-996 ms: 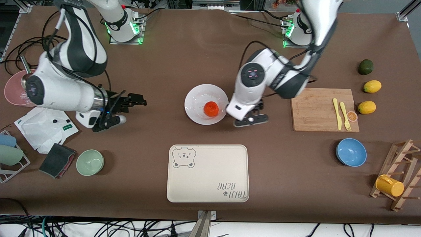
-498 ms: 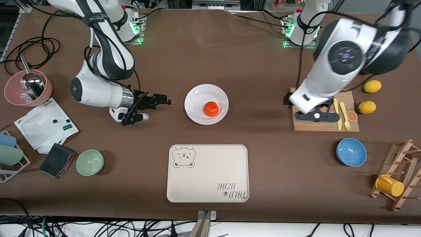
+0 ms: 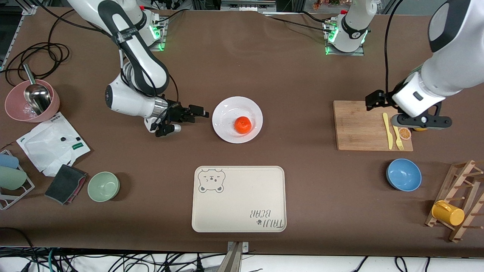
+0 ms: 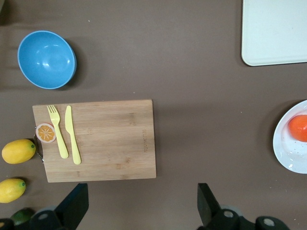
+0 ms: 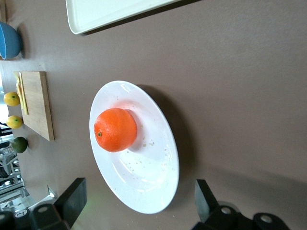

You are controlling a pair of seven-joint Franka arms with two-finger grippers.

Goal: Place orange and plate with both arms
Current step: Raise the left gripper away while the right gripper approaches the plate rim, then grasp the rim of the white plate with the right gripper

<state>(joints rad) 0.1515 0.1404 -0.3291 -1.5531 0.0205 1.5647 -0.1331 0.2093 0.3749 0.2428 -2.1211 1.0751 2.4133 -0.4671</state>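
Your orange (image 3: 242, 125) sits on the plate (image 3: 227, 113), frame center. Right gripper (image 3: 196, 114) low just beside the plate's rim, jaws wide, empty. Left gripper (image 3: 406, 109) over the board (image 3: 359, 126), mid-right, wide open, empty.

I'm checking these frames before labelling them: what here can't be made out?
- One lemon, front view: mostly hidden under the left gripper.
- Plate and orange, left wrist view: cut off by the picture's edge.
- Right gripper: its fingertips cut off in the right wrist view.
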